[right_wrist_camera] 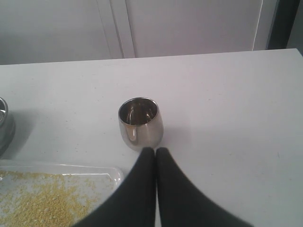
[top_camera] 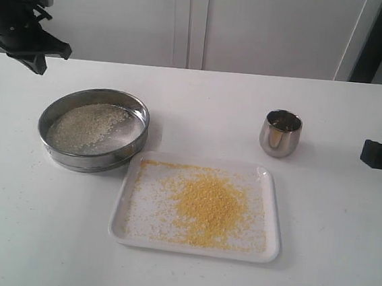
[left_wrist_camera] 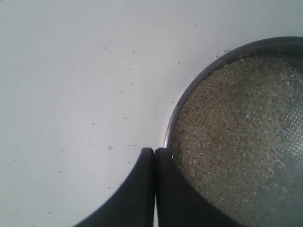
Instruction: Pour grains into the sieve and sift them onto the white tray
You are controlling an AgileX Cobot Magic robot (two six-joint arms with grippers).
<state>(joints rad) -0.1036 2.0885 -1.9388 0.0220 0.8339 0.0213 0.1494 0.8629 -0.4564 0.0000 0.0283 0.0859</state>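
The round steel sieve rests on the table left of centre, with whitish rice-like grains lying on its mesh. In front of it lies the white tray, covered with fine yellow grains. My left gripper hangs above the table's far left corner, shut and empty; in the left wrist view its tips are over the sieve rim. My right gripper is at the right edge, shut and empty, its tips pointing at the steel cup.
A small shiny steel cup stands upright behind the tray's right end, apart from my right gripper. Scattered specks of grain dot the white table beside the sieve. White cabinet doors rise behind the table.
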